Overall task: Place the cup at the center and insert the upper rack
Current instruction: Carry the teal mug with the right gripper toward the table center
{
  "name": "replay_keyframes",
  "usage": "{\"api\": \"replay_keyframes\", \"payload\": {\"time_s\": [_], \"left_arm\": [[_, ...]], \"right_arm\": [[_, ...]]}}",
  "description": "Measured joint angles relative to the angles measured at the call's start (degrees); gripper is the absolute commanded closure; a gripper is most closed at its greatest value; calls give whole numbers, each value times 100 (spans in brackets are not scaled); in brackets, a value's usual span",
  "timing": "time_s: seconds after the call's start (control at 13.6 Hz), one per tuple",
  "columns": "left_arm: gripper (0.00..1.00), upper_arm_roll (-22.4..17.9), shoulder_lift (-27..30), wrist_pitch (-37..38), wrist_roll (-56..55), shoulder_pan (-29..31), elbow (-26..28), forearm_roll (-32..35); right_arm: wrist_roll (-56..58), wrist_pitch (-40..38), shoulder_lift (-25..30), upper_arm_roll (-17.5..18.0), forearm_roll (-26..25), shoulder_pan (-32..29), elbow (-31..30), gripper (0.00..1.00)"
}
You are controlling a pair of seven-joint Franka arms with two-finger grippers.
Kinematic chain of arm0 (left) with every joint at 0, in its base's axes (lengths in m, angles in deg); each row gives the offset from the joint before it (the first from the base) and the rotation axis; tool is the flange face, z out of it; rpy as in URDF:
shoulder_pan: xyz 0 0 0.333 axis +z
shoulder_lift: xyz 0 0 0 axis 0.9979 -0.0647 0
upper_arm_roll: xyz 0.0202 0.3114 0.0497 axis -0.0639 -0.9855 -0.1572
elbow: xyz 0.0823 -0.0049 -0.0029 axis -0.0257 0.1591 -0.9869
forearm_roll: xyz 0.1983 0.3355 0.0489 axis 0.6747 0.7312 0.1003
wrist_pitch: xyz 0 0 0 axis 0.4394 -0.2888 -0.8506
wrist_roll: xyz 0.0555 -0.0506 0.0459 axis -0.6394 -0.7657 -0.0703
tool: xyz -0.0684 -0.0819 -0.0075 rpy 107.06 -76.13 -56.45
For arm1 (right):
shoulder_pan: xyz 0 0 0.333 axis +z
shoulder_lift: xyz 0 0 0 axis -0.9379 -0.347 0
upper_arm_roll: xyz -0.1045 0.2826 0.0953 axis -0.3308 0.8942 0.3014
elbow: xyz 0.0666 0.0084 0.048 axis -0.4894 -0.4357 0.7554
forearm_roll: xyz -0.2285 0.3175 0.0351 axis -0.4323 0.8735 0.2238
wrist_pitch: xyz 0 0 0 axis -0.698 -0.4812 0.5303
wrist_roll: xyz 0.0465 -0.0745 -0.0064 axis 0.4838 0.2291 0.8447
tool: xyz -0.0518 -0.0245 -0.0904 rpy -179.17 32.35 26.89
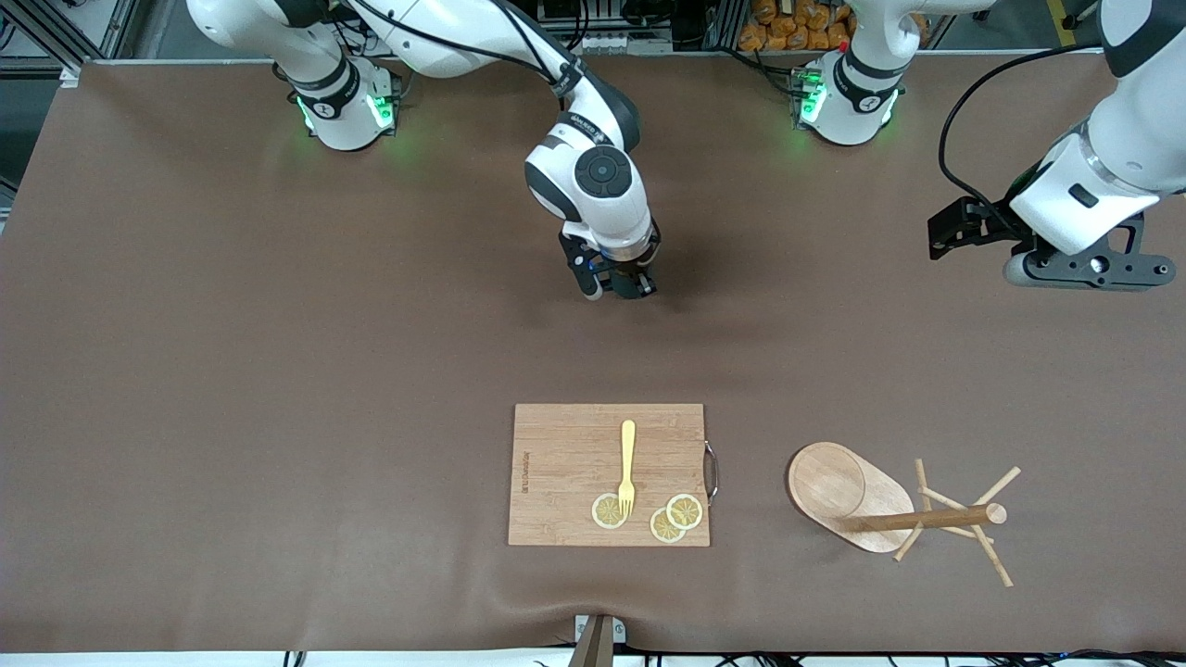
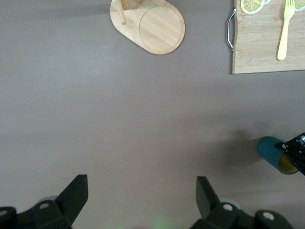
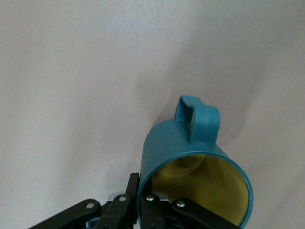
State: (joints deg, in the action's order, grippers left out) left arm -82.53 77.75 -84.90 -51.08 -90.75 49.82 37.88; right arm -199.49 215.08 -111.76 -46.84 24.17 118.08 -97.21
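Upper rack (image 1: 880,509) upright, pole toward left arm's end

The cup (image 3: 190,162) was hidden beneath the right gripper (image 1: 619,283) in the front view; the right wrist view's edge cropped its rim, and the left wrist view's edge cropped the upper rack (image 2: 147,24).

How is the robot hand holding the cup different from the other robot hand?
The right gripper is shut on the rim of the teal cup, while the left gripper is open and holds nothing. The right gripper is over the middle of the table; the left gripper waits over the left arm's end of it. The right gripper points down; so does the left gripper. Both have two dark fingers.
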Motion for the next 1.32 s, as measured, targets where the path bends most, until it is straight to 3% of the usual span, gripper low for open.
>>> {"api": "replay_keyframes", "payload": {"time_s": [0.51, 0.59, 0.66, 0.74, 0.81, 0.96, 1.32], "left_arm": [[0, 5, 0, 0, 0, 0, 0, 0], [0, 9, 0, 0, 0, 1, 0, 0], [0, 21, 0, 0, 0, 0, 0, 0], [0, 36, 0, 0, 0, 0, 0, 0], [0, 45, 0, 0, 0, 0, 0, 0], [0, 50, 0, 0, 0, 0, 0, 0], [0, 50, 0, 0, 0, 24, 0, 0]], "right_arm": [[-40, 11, -73, -1, -33, 38, 10, 100], [-45, 11, -73, -1, -52, 43, 11, 69], [-51, 11, -73, -2, -60, 46, 12, 58], [-54, 13, -75, -8, -60, 46, 15, 35], [-54, 15, -82, -23, -61, 46, 23, 23], [-55, 14, -98, -54, -62, 45, 81, 18], [-58, -334, -101, -106, -64, 27, 295, 18]]}}
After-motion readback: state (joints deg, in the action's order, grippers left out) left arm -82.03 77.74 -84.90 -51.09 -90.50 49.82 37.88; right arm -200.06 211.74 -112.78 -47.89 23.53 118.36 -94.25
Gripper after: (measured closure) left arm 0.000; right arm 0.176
